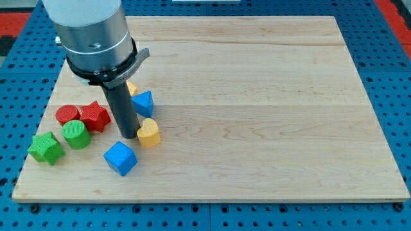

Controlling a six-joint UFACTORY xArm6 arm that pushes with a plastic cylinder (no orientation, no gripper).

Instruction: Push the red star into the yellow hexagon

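red star [95, 116] | left of my tip [128, 135], apart | no jaws, rod only, holding nothing

Arm comes in from the view's top left; only its end shows, a wide grey metal cylinder w/ a black collar under it, cut off by the frame's upper edge. A flat black bracket sticks out from the collar toward the view's right. Straight dark rod [122, 106] hangs from the collar, approx. upright, leaning a bit toward the view's bottom right. My tip [129, 136] is down at board level, in the view's lower left part. No gripper fitted.
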